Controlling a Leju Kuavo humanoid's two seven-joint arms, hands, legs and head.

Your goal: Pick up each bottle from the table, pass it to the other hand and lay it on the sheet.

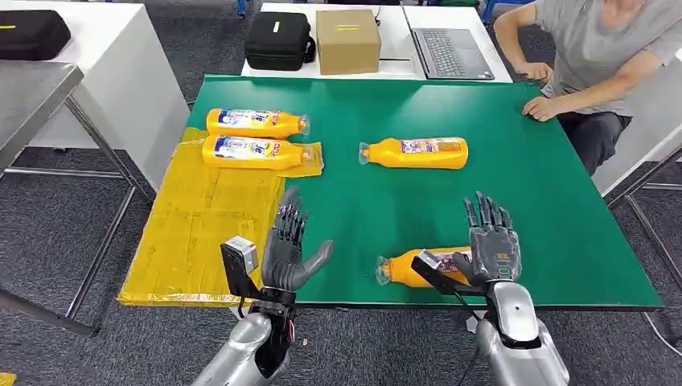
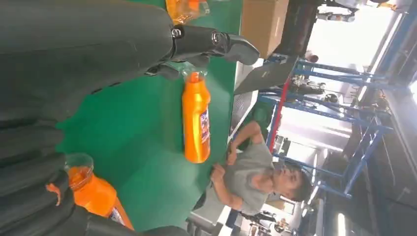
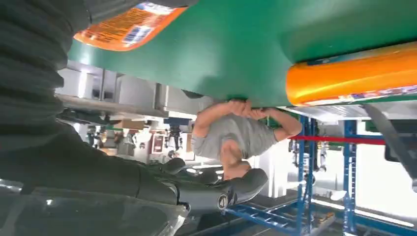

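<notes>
Two orange bottles (image 1: 253,122) (image 1: 251,152) lie side by side on the yellow sheet (image 1: 201,233) at the left of the green table (image 1: 547,209). A third bottle (image 1: 418,152) (image 2: 195,115) (image 3: 351,76) lies across the middle of the table. The fourth bottle (image 1: 406,270) (image 2: 96,194) (image 3: 125,27) lies at the front edge, clear cap to the left. My right hand (image 1: 492,241) hovers over its base end with fingers spread, holding nothing. Beside the sheet's right border, my left hand (image 1: 289,245) is raised, fingers straight and apart, empty.
A person sits at the back right with a hand (image 1: 545,106) resting on the table's far corner. Behind the table stand a laptop (image 1: 450,52), a cardboard box (image 1: 347,40) and a black case (image 1: 277,40). A white table (image 1: 96,72) stands at left.
</notes>
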